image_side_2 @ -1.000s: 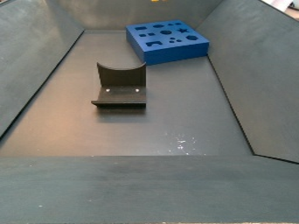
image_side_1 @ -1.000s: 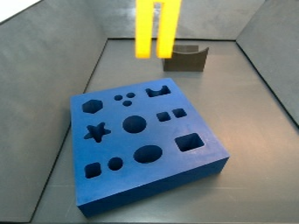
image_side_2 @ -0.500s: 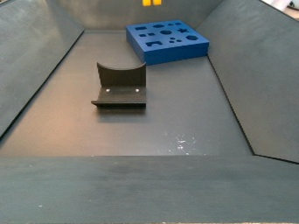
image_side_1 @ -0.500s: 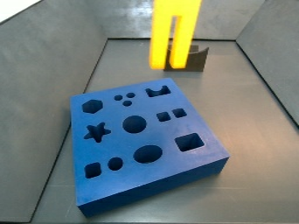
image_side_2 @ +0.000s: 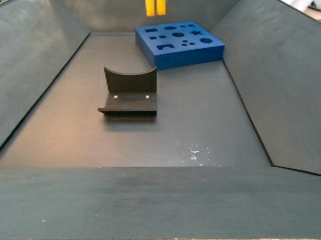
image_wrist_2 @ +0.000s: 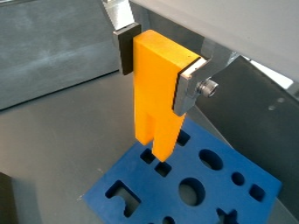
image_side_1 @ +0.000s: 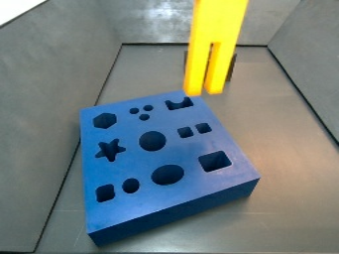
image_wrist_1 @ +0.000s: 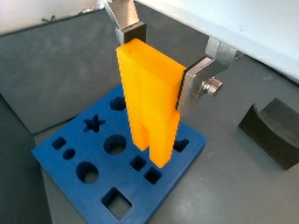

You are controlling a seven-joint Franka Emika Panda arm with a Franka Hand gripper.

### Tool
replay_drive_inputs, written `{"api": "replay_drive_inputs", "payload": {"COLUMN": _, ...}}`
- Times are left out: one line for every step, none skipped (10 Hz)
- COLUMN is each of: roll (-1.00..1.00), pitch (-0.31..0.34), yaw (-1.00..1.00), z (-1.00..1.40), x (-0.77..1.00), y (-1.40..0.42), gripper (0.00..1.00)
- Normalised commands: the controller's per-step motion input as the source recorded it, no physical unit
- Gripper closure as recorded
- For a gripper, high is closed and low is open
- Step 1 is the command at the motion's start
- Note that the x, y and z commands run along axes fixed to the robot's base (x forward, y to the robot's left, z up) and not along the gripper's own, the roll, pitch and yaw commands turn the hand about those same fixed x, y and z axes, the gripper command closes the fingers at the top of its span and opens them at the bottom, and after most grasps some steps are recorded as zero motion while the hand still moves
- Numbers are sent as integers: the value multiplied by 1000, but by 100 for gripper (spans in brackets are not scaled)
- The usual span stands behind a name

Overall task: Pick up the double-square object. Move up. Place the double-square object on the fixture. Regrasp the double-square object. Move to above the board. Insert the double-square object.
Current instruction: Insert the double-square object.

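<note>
The double-square object (image_wrist_1: 152,101) hangs upright above the board (image_wrist_1: 87,179), held at its upper end and clear of the board's surface in both wrist views. Its lower end sits over the board's edge region, close to a pair of small square cut-outs (image_wrist_2: 158,157). In a side view the bar (image_side_1: 215,45) rises out of frame above the board's far corner (image_side_1: 185,94); in a side view only its lower tip (image_side_2: 154,7) shows, above the board (image_side_2: 179,44).

The gripper (image_wrist_1: 163,52) is clamped on the double-square object, one silver finger (image_wrist_1: 197,80) pressed flat to one side and one finger (image_wrist_2: 121,39) on the opposite side.

The fixture (image_side_2: 129,92) stands on the floor well apart from the board, nearer that camera, with nothing resting on it. In a wrist view the fixture (image_wrist_1: 275,129) lies beside the board, off its corner.
</note>
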Motion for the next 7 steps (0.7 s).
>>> {"api": "replay_drive_inputs", "payload": {"roll": 27, "pitch": 0, "yaw": 140, "z": -323, "x": 154, "y": -23, "gripper": 100}}
{"api": "replay_drive_inputs", "payload": {"roll": 0, "pitch": 0, "yaw": 26, "z": -51, "x": 0, "y": 0, "gripper": 100}}
{"api": "replay_drive_inputs", "payload": {"roll": 0, "pitch": 0, "yaw": 14, "z": 0, "x": 0, "y": 0, "gripper": 100}}
{"api": "replay_drive_inputs", "payload": {"roll": 0, "pitch": 0, "yaw": 29, "z": -149, "x": -63, "y": 0, "gripper": 100}}
{"api": "replay_drive_inputs", "payload": {"roll": 13, "pitch": -46, "yaw": 34, "z": -303, "x": -169, "y": -26, "gripper": 100}}
{"api": "replay_drive_inputs", "payload": {"roll": 0, "pitch": -36, "yaw": 34, "z": -291, "x": -111, "y": -14, "gripper": 100}}
{"api": "replay_drive_inputs", "payload": {"roll": 0, "pitch": -41, "yaw": 29, "z": -294, "x": -97, "y": -23, "gripper": 100}}
